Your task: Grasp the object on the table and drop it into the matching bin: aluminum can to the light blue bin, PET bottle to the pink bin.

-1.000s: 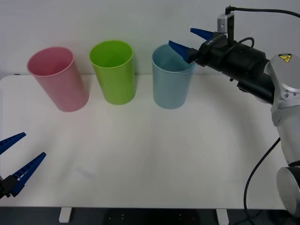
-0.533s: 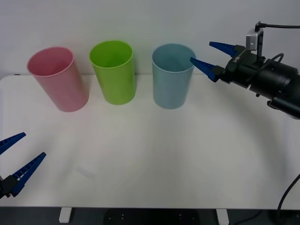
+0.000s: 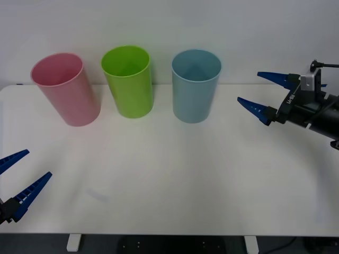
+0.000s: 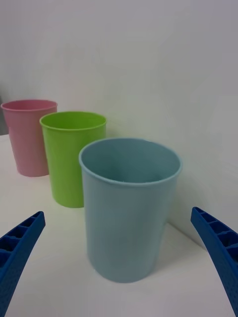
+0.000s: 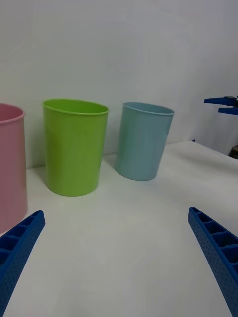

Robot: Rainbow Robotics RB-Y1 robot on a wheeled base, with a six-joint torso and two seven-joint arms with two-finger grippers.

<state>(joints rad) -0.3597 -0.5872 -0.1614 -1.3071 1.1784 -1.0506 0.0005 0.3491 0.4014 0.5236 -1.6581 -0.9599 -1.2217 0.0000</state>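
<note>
No can lies anywhere on the white surface (image 3: pixel 169 174); presumably it sits inside the light blue bin (image 3: pixel 195 84), upper centre. An aluminium can would be light, stiff and slick, best taken round its body. The bins are smooth, tapered plastic. The right tool (image 3: pixel 265 95), right edge, is released and empty; the left tool (image 3: pixel 18 177), lower left, likewise.

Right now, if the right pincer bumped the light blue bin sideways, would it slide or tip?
Likely tip: the light blue bin is tall and tapers to a narrower base. It looks like thin plastic, so probably light and easily shoved across the smooth white table. The open right pincer hangs beside it, apart.
</note>
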